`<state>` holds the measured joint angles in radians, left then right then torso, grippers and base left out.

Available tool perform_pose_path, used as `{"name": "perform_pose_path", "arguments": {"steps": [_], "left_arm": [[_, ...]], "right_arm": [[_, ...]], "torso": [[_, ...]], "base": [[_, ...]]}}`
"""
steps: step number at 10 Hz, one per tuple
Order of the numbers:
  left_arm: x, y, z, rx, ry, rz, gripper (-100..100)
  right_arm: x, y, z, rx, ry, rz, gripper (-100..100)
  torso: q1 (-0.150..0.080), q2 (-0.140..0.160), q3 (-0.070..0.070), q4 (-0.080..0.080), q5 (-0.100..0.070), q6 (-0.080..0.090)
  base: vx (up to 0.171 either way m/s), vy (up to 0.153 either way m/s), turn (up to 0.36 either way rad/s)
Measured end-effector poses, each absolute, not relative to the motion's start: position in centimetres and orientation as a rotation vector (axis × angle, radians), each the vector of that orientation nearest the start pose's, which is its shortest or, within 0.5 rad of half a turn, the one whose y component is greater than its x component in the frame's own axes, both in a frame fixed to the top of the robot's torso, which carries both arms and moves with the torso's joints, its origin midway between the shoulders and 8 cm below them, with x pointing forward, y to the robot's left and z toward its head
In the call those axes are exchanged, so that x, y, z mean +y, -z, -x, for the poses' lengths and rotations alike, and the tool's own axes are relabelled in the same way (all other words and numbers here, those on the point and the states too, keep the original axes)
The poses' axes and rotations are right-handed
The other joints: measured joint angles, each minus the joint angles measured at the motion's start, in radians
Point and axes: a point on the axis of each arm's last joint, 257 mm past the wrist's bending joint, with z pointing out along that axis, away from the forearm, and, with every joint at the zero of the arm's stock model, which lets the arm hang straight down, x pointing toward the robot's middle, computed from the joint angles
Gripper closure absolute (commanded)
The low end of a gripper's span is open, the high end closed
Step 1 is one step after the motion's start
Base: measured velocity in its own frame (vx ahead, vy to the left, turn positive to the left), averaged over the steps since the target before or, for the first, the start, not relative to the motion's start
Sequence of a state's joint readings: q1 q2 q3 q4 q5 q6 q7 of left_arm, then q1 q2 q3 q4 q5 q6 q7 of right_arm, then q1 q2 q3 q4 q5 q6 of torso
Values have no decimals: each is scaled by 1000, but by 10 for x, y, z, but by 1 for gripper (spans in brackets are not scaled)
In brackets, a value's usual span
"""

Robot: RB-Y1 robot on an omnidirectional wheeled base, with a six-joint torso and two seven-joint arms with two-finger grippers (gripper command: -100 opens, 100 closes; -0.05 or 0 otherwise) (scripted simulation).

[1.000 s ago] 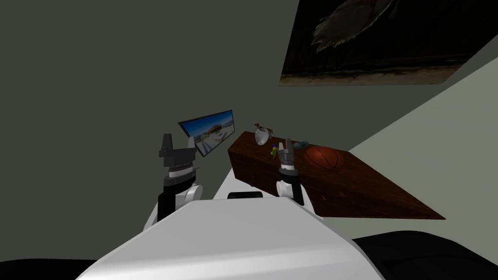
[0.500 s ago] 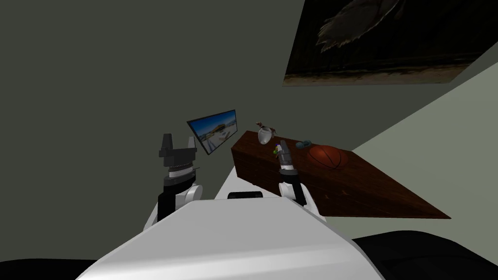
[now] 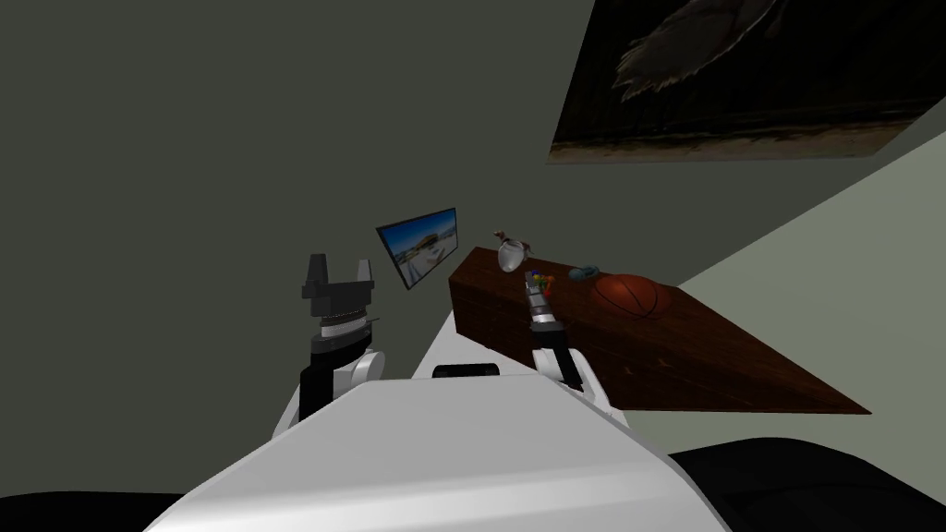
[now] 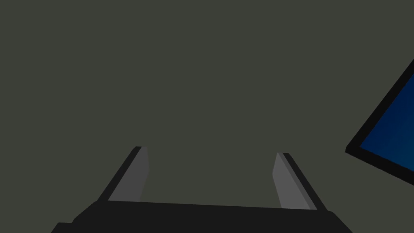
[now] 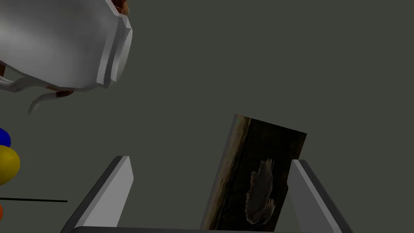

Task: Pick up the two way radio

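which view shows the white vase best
Right wrist view: the white vase looms large and near. The head view has it small on the brown cabinet, beyond the right gripper. Left wrist view faces a wall.

The surface point(image 3: 721, 360) is dark reddish-brown with a wood grain. On it, the ball point(image 3: 626, 294) to the right is orange-brown with dark seams, and the far jug point(image 5: 60, 40) is plain white. A toy point(image 5: 7, 162) beside the jug shows blue and yellow beads. The screen point(image 3: 420, 245) on the left frames a blue-sky scene in black. The wall picture point(image 3: 767, 83) is near-black with a pale feathered shape. The left hand point(image 4: 210, 153) is black with grey fingers point(image 4: 135, 180).
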<state>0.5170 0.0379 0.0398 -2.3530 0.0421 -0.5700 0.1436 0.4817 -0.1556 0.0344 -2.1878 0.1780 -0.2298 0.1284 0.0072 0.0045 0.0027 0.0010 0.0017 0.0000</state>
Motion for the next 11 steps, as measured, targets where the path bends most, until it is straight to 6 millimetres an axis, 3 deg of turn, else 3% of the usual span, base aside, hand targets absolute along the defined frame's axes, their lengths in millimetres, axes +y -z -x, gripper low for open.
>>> {"name": "perform_pose_path", "arguments": {"steps": [7, 11], "left_arm": [[287, -64, -312, 497, 1451, 591, 0], [287, -64, -312, 497, 1451, 591, 0]], "right_arm": [[-285, 143, -407, 1327, -702, -625, -100], [-318, 182, -405, 1459, -506, -605, -100]], "torso": [[-4, -4, -2, -1, -1, 0], [-3, -5, -3, -1, -1, 0]], "base": [[-14, 73, 29], [11, 60, 17]]}}
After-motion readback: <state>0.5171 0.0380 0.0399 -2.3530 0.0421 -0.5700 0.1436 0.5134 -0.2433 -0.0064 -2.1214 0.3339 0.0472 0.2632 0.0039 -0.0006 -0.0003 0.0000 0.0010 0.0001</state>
